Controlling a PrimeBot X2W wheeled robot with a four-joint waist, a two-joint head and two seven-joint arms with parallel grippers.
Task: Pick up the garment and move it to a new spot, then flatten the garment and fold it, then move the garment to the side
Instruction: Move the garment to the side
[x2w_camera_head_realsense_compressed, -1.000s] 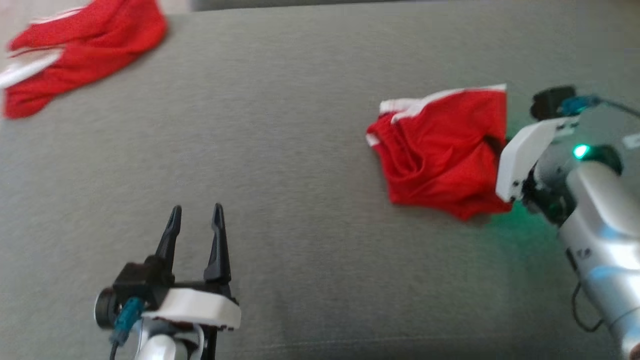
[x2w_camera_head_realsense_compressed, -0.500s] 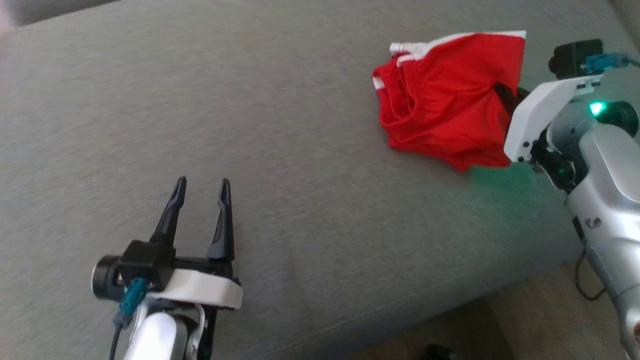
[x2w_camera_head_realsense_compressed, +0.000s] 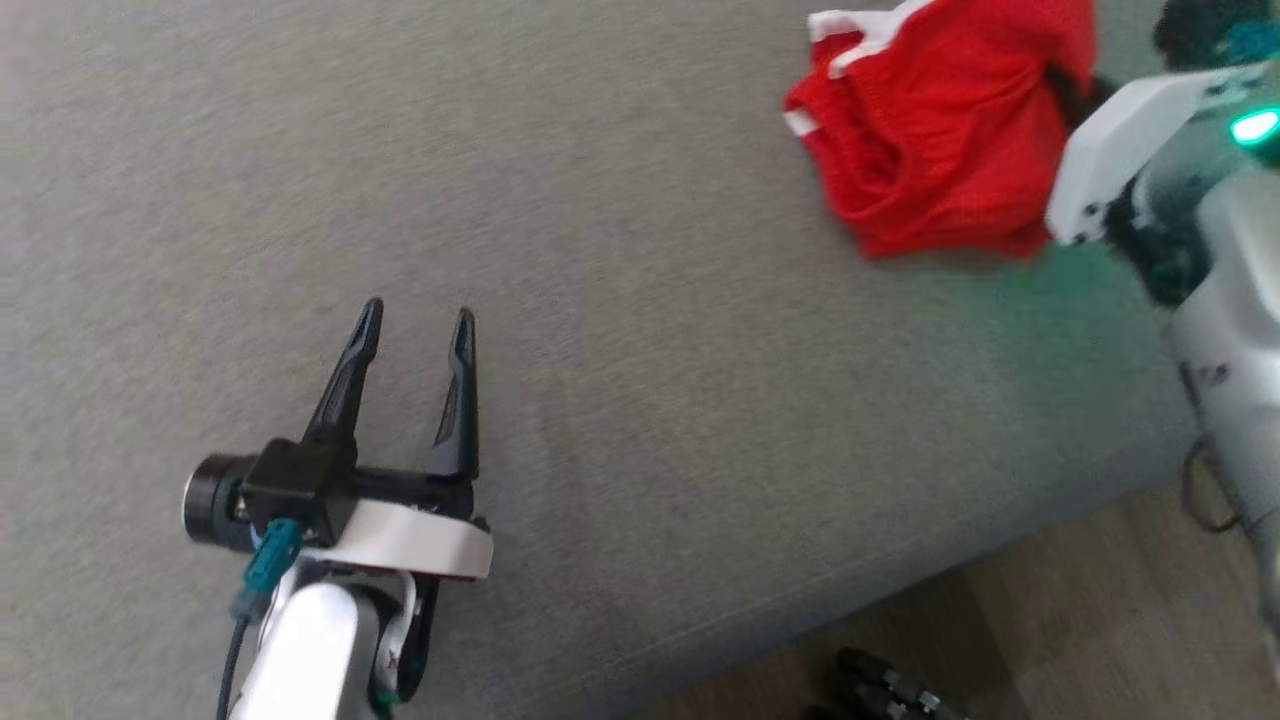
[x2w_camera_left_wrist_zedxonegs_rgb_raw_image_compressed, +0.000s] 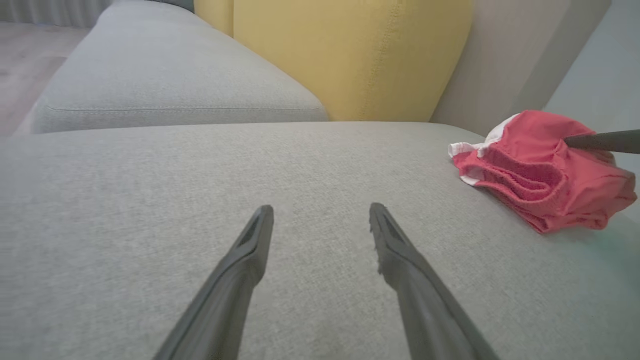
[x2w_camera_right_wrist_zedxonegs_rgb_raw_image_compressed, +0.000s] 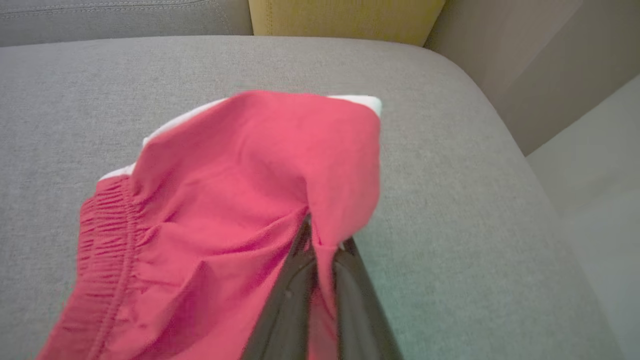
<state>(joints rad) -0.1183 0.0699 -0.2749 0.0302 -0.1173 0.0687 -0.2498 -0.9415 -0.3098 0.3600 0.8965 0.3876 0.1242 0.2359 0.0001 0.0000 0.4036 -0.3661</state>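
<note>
The garment (x2w_camera_head_realsense_compressed: 935, 130) is a pair of red shorts with white trim, bunched on the grey sofa cushion at the upper right of the head view. My right gripper (x2w_camera_right_wrist_zedxonegs_rgb_raw_image_compressed: 320, 235) is shut on a fold of the garment (x2w_camera_right_wrist_zedxonegs_rgb_raw_image_compressed: 240, 200); its fingertips are buried in the cloth. In the left wrist view the garment (x2w_camera_left_wrist_zedxonegs_rgb_raw_image_compressed: 540, 170) sits at the right with a dark right finger (x2w_camera_left_wrist_zedxonegs_rgb_raw_image_compressed: 600, 141) entering it. My left gripper (x2w_camera_head_realsense_compressed: 415, 320) hovers open over bare cushion at the lower left, far from the garment, nothing between its fingers (x2w_camera_left_wrist_zedxonegs_rgb_raw_image_compressed: 250, 250).
The grey sofa cushion (x2w_camera_head_realsense_compressed: 620, 300) ends at a front edge toward the lower right, with wooden floor (x2w_camera_head_realsense_compressed: 1080, 630) beyond. A yellow back cushion (x2w_camera_left_wrist_zedxonegs_rgb_raw_image_compressed: 350, 55) stands behind the seat. A second grey seat cushion (x2w_camera_left_wrist_zedxonegs_rgb_raw_image_compressed: 165, 85) lies further left.
The head camera has swung, so the whole picture shifted up and the other red cloth left the view. My right gripper stays shut on the garment; the left stays open.
</note>
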